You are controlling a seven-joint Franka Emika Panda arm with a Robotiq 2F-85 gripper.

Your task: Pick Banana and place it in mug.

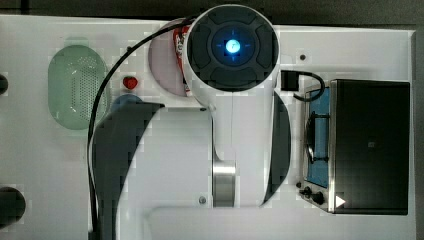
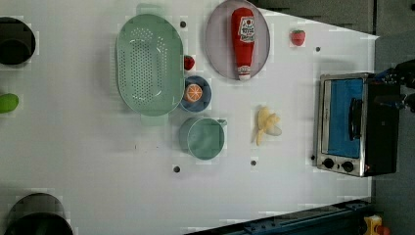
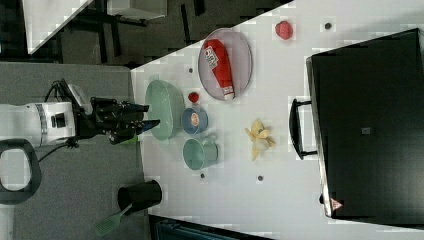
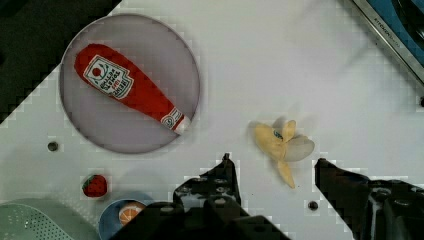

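White table (image 2: pixel 98 161) carries all the things, and on it I count one toaster oven (image 2: pixel 350 125), one green perforated basket (image 2: pixel 149 63), one grey plate (image 2: pixel 219 54), one ketchup bottle (image 2: pixel 243 41), one mug (image 2: pixel 203 138), one blue cup (image 2: pixel 201 100), one banana (image 2: pixel 266 126) and two strawberries: one (image 2: pixel 189 62) is near the basket rim and one (image 2: pixel 297 37) is near the plate, at the table edge. The oven stands at the left view's right with its door shut. The bottle lies on the plate. The blue cup holds one orange slice (image 2: pixel 194 92) and sits between the basket and the mug, touching the basket. The banana lies on the bare table between the mug and the oven, apart from both, with its peel spread open. The mug is pale green and nothing is inside. The gripper (image 4: pixel 275 172) hangs above the table with its two fingers (image 4: pixel 220 180) apart, holding nothing; the banana is seen between them in the wrist view.
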